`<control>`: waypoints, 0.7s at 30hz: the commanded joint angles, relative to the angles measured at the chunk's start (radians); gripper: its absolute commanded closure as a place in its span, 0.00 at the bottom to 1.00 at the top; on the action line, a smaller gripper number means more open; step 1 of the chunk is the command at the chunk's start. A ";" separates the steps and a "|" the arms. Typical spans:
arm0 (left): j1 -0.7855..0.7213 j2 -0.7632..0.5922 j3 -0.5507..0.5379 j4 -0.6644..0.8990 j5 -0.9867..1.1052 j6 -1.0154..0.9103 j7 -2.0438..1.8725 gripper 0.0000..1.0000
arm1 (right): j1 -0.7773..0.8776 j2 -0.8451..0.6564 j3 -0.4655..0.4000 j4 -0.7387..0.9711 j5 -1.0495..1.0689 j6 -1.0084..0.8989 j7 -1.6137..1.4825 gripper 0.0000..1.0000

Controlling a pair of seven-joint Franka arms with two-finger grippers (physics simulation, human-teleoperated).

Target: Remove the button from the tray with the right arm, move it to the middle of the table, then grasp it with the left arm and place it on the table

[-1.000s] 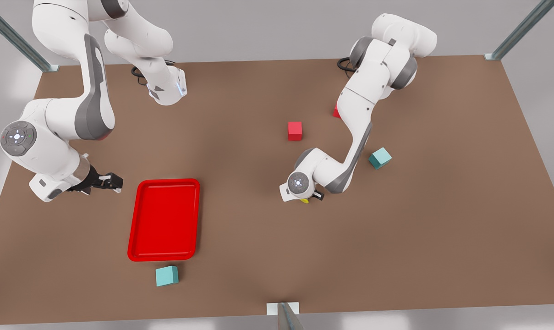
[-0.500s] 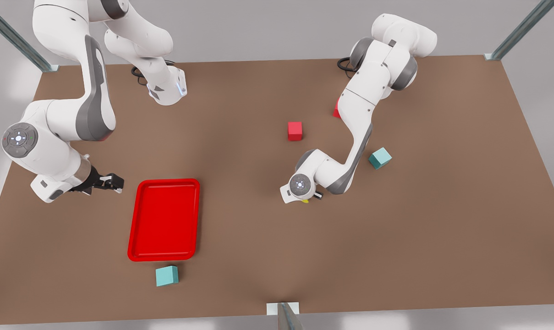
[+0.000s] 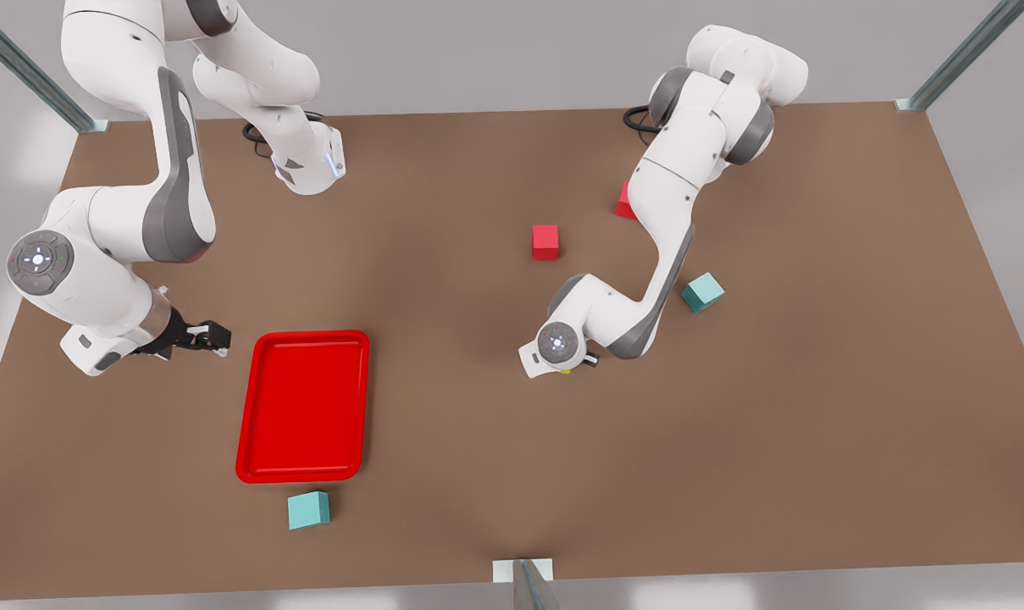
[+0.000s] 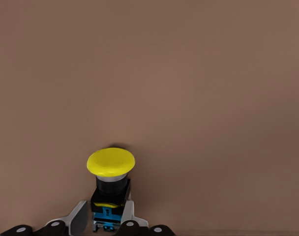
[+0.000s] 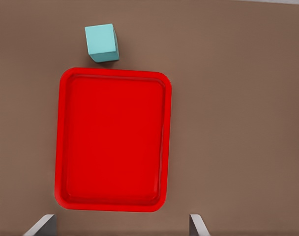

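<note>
The button (image 4: 110, 162), with a yellow cap on a dark body, sits between the fingers of my left gripper (image 4: 107, 220), which is shut on it low over the table (image 3: 478, 466). In the front view a sliver of the button's yellow cap (image 3: 566, 370) peeks out under the left gripper (image 3: 572, 364) near the table's middle. The red tray (image 3: 304, 407) lies empty at the front view's left. My right gripper (image 3: 211, 337) hangs open just off the tray's far left corner. In the right wrist view, the tray (image 5: 115, 142) lies ahead of the right gripper's fingertips (image 5: 42, 227).
A teal cube (image 3: 308, 509) sits by the tray's near edge, also seen as the teal cube (image 5: 101, 42) in the right wrist view. A red cube (image 3: 545, 241), a second red cube (image 3: 623, 206) half behind the left arm, and another teal cube (image 3: 702, 291) lie around that arm.
The left wrist has sunk and shifted slightly toward the front, so less of the yellow cap shows under it. The right arm has drifted a little.
</note>
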 commanded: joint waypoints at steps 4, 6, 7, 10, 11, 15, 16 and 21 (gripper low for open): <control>0.001 0.002 0.000 0.001 0.000 -0.013 -0.027 0.01 | 0.001 -0.001 0.000 0.000 0.001 -0.002 -0.008 0.00; 0.001 0.007 0.000 -0.001 0.000 -0.012 -0.025 0.01 | -0.001 -0.001 0.000 0.000 0.001 -0.002 -0.008 0.00; 0.003 0.010 0.000 -0.004 0.000 0.003 -0.024 0.01 | 0.001 -0.001 0.000 0.000 0.001 -0.002 -0.008 0.00; 0.001 0.019 0.000 -0.004 0.000 0.016 -0.028 0.01 | 0.001 0.001 0.000 0.000 0.001 -0.002 -0.008 0.00; 0.001 0.021 0.000 -0.007 0.000 0.033 -0.027 0.02 | 0.001 0.001 0.000 0.000 0.001 -0.002 -0.008 0.00; 0.001 0.024 0.000 -0.008 0.000 0.040 -0.027 0.10 | 0.002 0.001 0.000 -0.001 0.001 -0.003 -0.008 0.00; 0.001 0.025 0.000 -0.008 0.000 0.040 -0.027 0.18 | 0.002 0.001 0.000 -0.001 0.001 -0.005 -0.010 0.00; 0.003 0.025 0.000 -0.007 -0.003 0.039 -0.036 0.54 | 0.004 0.005 0.000 -0.001 0.001 -0.012 -0.010 0.00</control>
